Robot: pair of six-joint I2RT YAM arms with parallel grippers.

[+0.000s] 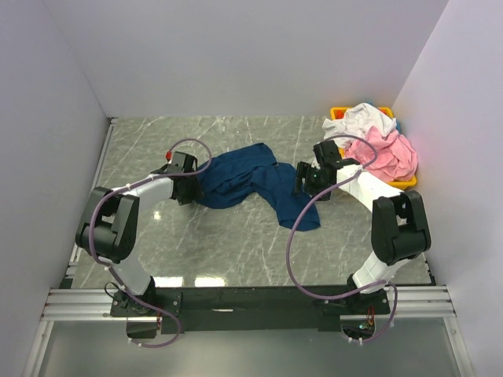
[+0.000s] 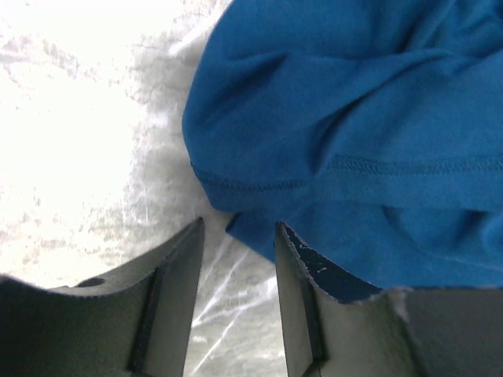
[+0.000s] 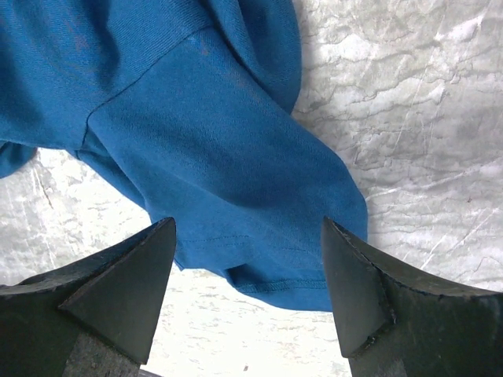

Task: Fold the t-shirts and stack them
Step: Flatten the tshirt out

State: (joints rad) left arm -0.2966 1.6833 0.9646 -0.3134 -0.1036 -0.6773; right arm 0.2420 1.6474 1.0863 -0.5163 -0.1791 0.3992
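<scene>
Bright, even light from above.
The table [image 2: 71, 126] is burnt to white in the left wrist view; near fingers [image 2: 173, 298] look soft; shadows are faint.

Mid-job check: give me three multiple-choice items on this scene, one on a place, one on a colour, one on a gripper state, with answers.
1. Where are the pink shirt and white shirt? A) folded in a stack B) heaped in the yellow bin, far right C) draped on an arm
2. What colour is the t-shirt crumpled on the table? A) pink B) white C) navy blue
3. How does the right gripper stand? A) wide open B) shut on cloth C) out of view
Answers: 1 B, both spill over the bin's rim; 2 C, blue cloth in all views; 3 A, its jaws stand far apart over the hem.
</scene>
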